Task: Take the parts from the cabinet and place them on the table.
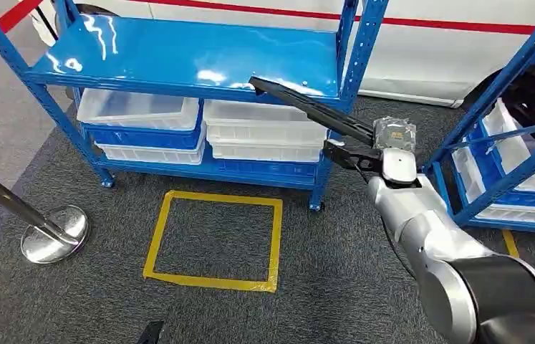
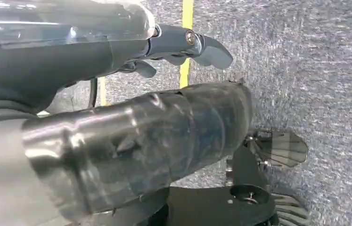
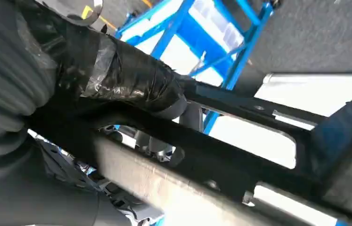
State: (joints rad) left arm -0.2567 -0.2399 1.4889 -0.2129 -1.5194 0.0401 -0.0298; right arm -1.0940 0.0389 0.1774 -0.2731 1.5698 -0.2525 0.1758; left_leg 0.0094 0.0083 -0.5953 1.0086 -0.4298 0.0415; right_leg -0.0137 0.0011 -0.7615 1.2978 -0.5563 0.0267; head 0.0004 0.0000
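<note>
A long black strip-shaped part [image 1: 306, 106] juts out over the top shelf of the blue cabinet [image 1: 178, 57]. My right hand [image 1: 375, 153] grips its near end, just right of the cabinet's front right post. In the right wrist view the tape-wrapped thumb [image 3: 126, 80] lies across the black part [image 3: 258, 169], with the fingers closed under it. My left hand [image 2: 164, 108] hangs over the grey carpet with its thumb and a finger [image 2: 202, 47] apart, holding nothing.
White bins [image 1: 264, 132] fill the cabinet's lower shelves. A second blue rack [image 1: 515, 143] with bins stands at the right. A yellow tape square [image 1: 214, 240] marks the carpet in front. A chrome stanchion base [image 1: 53, 233] sits at the left, and a white car [image 1: 429, 50] is behind.
</note>
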